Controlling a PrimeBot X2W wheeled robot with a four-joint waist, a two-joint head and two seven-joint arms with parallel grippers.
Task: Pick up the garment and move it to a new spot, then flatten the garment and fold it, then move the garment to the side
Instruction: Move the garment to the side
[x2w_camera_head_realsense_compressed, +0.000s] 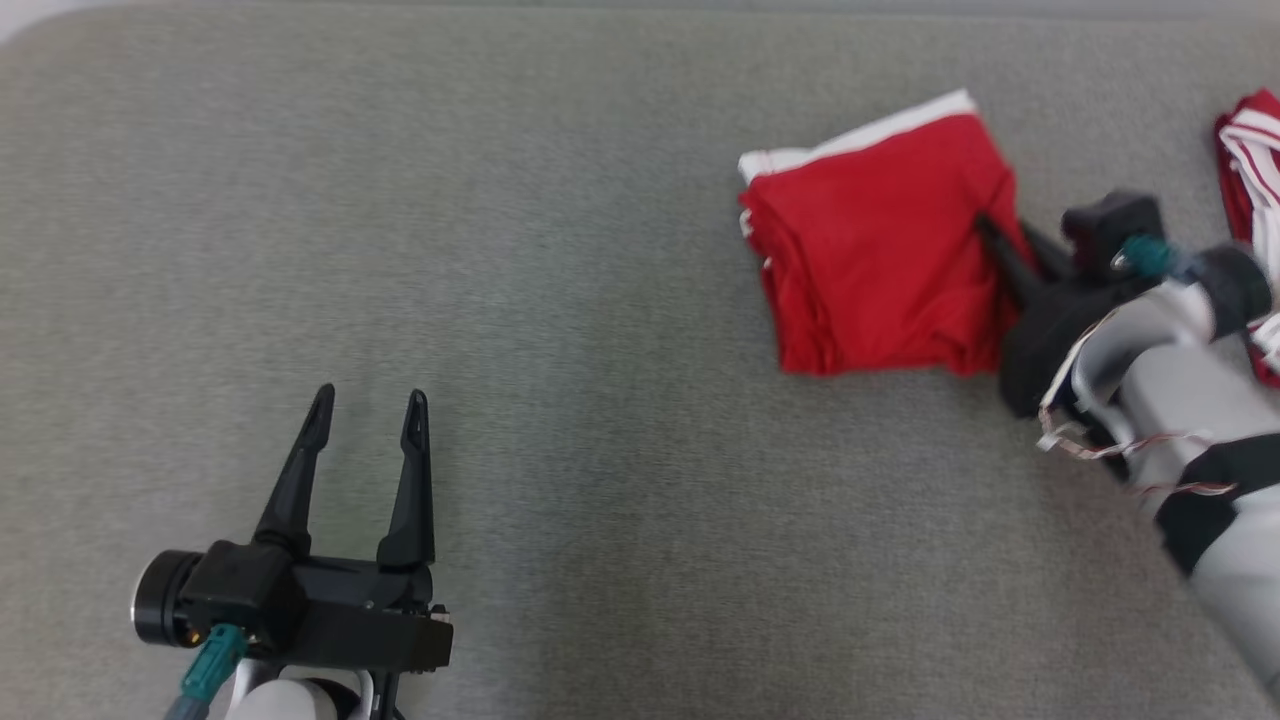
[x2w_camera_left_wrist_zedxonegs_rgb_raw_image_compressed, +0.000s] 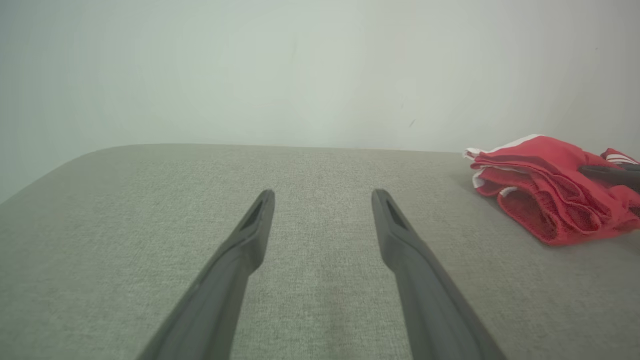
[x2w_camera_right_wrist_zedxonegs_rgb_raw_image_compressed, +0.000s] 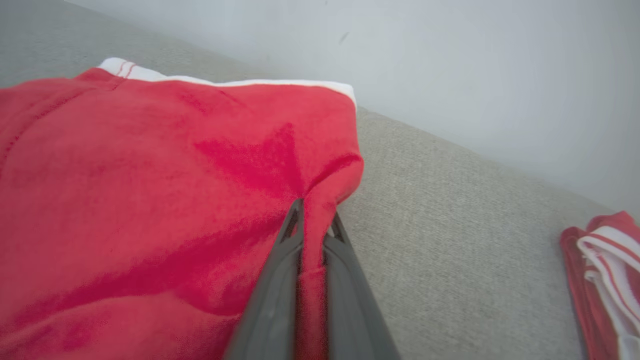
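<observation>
Right gripper (x2w_camera_head_realsense_compressed: 990, 228) is clamped on a fold at the right edge of the folded red garment (x2w_camera_head_realsense_compressed: 870, 250), with fabric pinched between its fingers. The garment lies on the grey surface (x2w_camera_head_realsense_compressed: 560, 250), toward its right side. Left gripper (x2w_camera_head_realsense_compressed: 369, 398) is wide open, well apart to the left. A second red-white garment (x2w_camera_head_realsense_compressed: 1250, 150) lies near the right arm.

Lab-like: grey cloth table (x2w_camera_head_realsense_compressed: 600, 300), blank wall (x2w_camera_left_wrist_zedxonegs_rgb_raw_image_compressed: 300, 75)

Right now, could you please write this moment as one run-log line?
folded red garment: on grey surface | right claw: shut on its right edge | left claw: open, empty | striped red garment: far right
</observation>
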